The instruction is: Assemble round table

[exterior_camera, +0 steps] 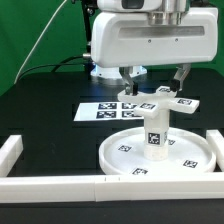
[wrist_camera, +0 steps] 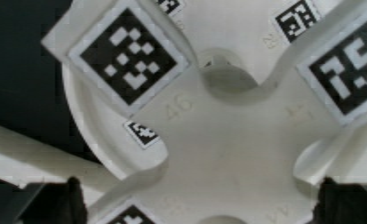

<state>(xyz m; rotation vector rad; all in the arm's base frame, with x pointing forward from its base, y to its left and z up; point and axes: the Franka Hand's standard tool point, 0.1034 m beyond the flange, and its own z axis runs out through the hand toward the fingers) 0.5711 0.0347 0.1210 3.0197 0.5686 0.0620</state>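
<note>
The round disc (exterior_camera: 118, 152) lies on the black table near the front. The short leg (exterior_camera: 155, 132) stands upright at its middle. The cross-shaped foot (exterior_camera: 160, 104) sits on top of the leg, its tagged arms spread out. My gripper (exterior_camera: 152, 88) hangs just above the foot, jaws open, one finger on each side. In the wrist view the foot (wrist_camera: 215, 120) fills the picture, with the dark fingertips (wrist_camera: 55, 203) wide apart at either edge and not pressing it. Part of the disc's rim (wrist_camera: 29, 150) shows below the foot.
The marker board (exterior_camera: 103, 110) lies behind the disc. White border rails run along the front (exterior_camera: 50, 185), the exterior view's left (exterior_camera: 10, 153) and the exterior view's right (exterior_camera: 214, 140). A green backdrop and cables stand behind the table.
</note>
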